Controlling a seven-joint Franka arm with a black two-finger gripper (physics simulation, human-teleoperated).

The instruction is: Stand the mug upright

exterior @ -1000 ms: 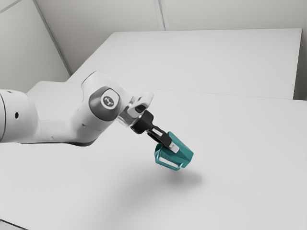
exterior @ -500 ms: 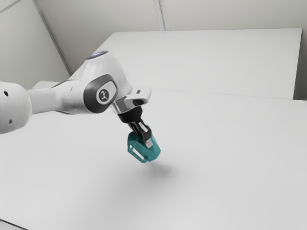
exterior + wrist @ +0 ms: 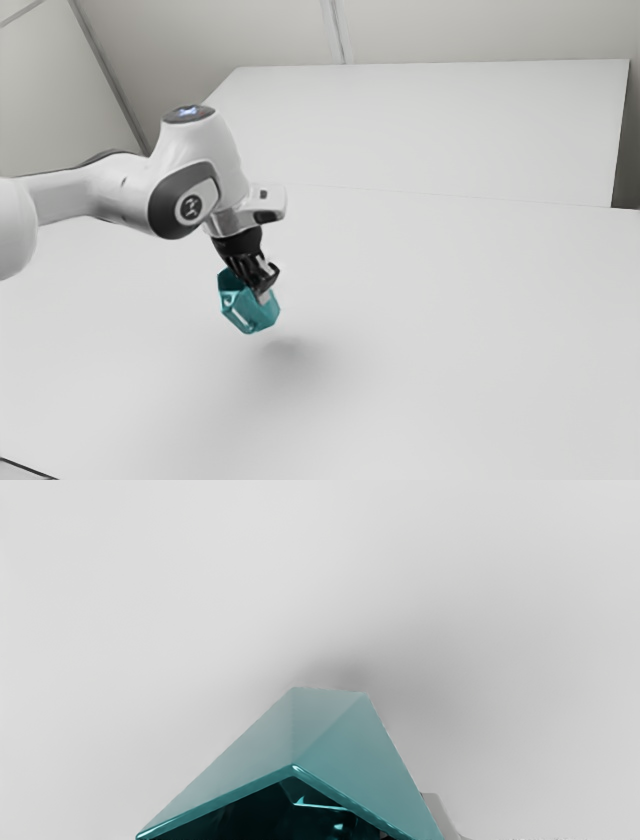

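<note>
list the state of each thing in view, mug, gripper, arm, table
mug: held up off the table, tilted with its mouth angled upward, not yet standing
gripper: shut on the mug, pointing down at a slant
arm: bent, reaching out over the table
table: bearing a soft shadow near the raised mug

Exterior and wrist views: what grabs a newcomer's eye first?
The teal, faceted mug, tilted and held in the fingers just above the pale table, its shadow below. Next, the bulky white arm coming in from the exterior view's left. In the wrist view, the mug's dark interior at the bottom edge stands out.
</note>
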